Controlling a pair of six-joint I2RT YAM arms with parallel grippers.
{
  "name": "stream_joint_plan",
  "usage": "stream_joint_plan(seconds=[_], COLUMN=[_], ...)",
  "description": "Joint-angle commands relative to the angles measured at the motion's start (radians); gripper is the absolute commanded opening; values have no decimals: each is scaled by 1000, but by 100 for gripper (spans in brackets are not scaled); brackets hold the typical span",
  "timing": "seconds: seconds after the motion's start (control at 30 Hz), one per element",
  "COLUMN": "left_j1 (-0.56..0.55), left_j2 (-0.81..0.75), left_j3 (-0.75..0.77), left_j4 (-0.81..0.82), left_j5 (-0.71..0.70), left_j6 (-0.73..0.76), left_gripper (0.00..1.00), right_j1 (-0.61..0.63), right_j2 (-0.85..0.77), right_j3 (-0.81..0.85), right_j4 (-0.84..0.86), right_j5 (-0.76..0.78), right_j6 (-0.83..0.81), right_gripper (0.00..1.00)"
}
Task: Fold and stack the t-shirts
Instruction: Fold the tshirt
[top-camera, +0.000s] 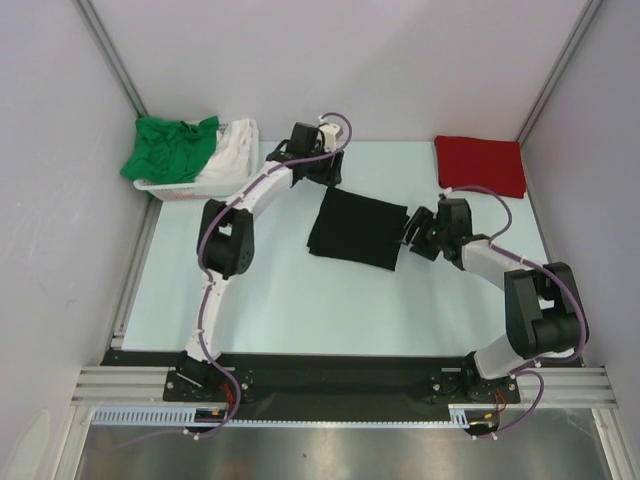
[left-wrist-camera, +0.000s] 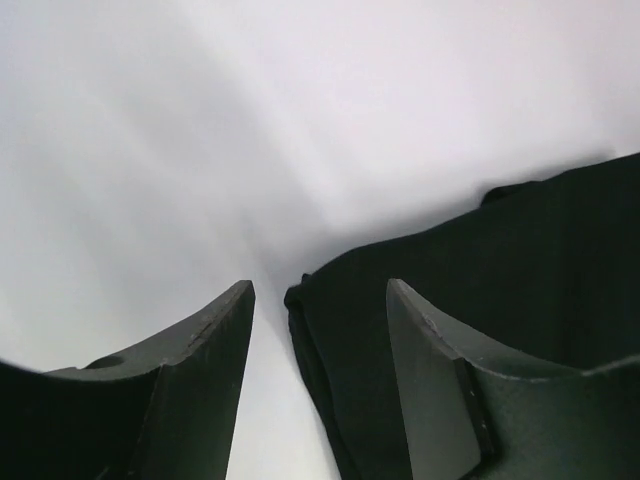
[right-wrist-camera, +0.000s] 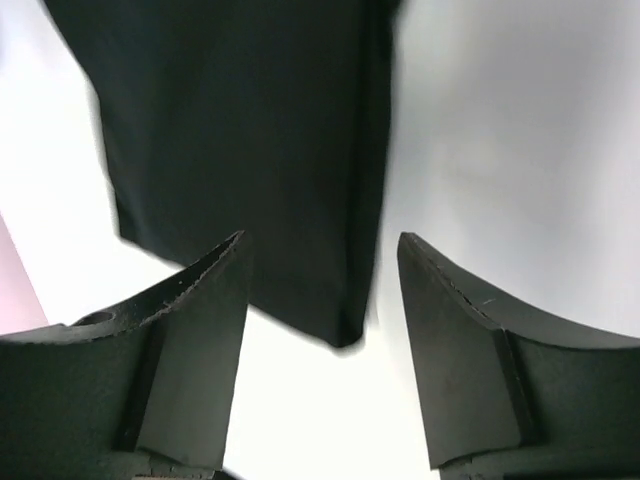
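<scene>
The black t-shirt (top-camera: 357, 230) lies folded in a rectangle in the middle of the table. My left gripper (top-camera: 327, 176) is open at its far left corner; in the left wrist view that corner (left-wrist-camera: 330, 330) sits between the fingers. My right gripper (top-camera: 410, 231) is open at the shirt's right corner (right-wrist-camera: 345, 325), which lies just ahead of the gap. The red t-shirt (top-camera: 481, 164) lies folded at the far right. The green t-shirt (top-camera: 170, 147) and the white t-shirt (top-camera: 230, 150) are crumpled in the basket at the far left.
The white plastic basket (top-camera: 185, 190) stands at the far left corner of the pale table (top-camera: 290, 310). Grey walls close in the left, right and back sides.
</scene>
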Motion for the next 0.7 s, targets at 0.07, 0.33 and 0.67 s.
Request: stream_joint_plan(seconds=[0.07,0.33,0.67], left_j1=[-9,-9,12], left_j2=[71,113,156], left_j3=[95,94,136], left_j4=[-32,-21,-10], left_j5=[-7,25,37], left_j6=[-39,-61,-87], left_gripper=[61,54,16], right_j1=[63,107,67], right_j2=[-98,-74,-22], right_j3=[-94,-199,-203], right_j4=[-106,27,99], right_j5=[-66,-109,-115], right_j6=[38,121,104], right_gripper=[64,54,18])
